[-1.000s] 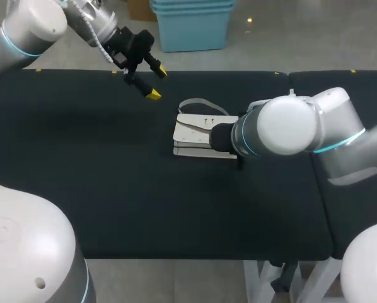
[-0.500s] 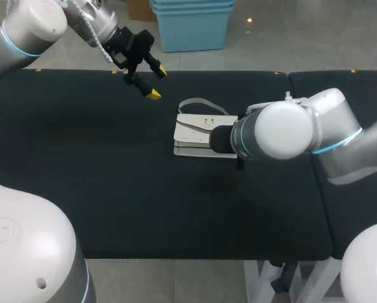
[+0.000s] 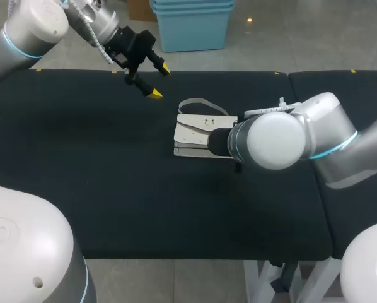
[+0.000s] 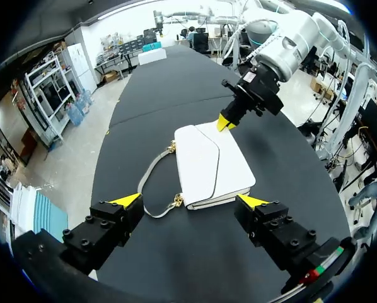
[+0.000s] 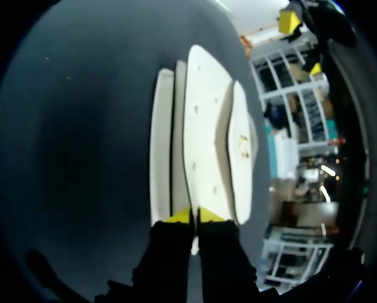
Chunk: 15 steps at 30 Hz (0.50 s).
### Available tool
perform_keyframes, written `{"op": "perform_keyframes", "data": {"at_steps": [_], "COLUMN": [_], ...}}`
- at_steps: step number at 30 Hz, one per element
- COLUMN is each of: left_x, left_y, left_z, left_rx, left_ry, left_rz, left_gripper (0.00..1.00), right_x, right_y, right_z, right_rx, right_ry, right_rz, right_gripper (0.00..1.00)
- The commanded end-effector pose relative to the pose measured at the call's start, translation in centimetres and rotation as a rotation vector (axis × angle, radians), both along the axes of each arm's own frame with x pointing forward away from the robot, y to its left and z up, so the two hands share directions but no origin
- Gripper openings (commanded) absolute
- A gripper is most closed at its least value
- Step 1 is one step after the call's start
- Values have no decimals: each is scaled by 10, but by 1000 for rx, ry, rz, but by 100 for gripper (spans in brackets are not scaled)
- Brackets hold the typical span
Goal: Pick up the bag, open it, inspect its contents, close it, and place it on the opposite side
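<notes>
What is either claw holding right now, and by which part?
Right claw pinches the flat white strapped handbag by the thin edge of its top panel. Left claw is open, holding nothing.

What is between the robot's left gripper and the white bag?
Nothing but bare black table; the head view shows it between the open left gripper and the bag.

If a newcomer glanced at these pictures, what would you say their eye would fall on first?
The white bag lying flat in the middle of the black table stands out most, its strap curled on the far side. The right end effector is pinched on the bag's edge, while the left end effector hangs open above the table's far side, apart from the bag.
</notes>
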<state>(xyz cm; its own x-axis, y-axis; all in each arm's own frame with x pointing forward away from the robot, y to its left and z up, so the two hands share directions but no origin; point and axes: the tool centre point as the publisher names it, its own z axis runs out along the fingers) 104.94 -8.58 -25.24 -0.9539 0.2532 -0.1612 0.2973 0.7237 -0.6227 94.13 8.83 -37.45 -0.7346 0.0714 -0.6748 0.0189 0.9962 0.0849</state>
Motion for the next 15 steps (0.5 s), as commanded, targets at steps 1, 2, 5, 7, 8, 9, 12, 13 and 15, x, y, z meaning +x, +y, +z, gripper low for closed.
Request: {"op": "perform_keyframes", "data": {"at_steps": [1,2,5,7,8,9,12,13,15], "left_x": [-16,-18,-22,-27,-29,-31,-35,-36,-37], "left_y": [-2,-3,-7,-10,-11,-13,-18,-20,-24], "left_z": [-14,-15,-19,-23,-25,-27,-34,-36,-40], "left_rx": [-86,-101,-117,-132,-121,-115,-129,-134,-151], "left_ry": [-197,-204,-273,-290,-315,-336,-379,-395,-414], "left_rz": [-125,-133,-191,-243,-252,-280,-319,-320,-339], "left_gripper": [100,100,100,100,100,100,100,100,100], "right_x": [-4,-4,-4,-4,-4,-4,-4,-4,-4], "right_y": [9,9,9,9,9,9,9,9,9], "right_z": [-4,-4,-4,-4,-4,-4,-4,-4,-4], "right_rx": [-8,-8,-8,-8,-8,-8,-8,-8,-8], "right_ry": [-5,-5,-5,-5,-5,-5,-5,-5,-5], "right_rz": [-25,-25,-25,-25,-25,-25,-25,-25,-25], "right_gripper": [0,0,0,0,0,0,0,0,0]}}
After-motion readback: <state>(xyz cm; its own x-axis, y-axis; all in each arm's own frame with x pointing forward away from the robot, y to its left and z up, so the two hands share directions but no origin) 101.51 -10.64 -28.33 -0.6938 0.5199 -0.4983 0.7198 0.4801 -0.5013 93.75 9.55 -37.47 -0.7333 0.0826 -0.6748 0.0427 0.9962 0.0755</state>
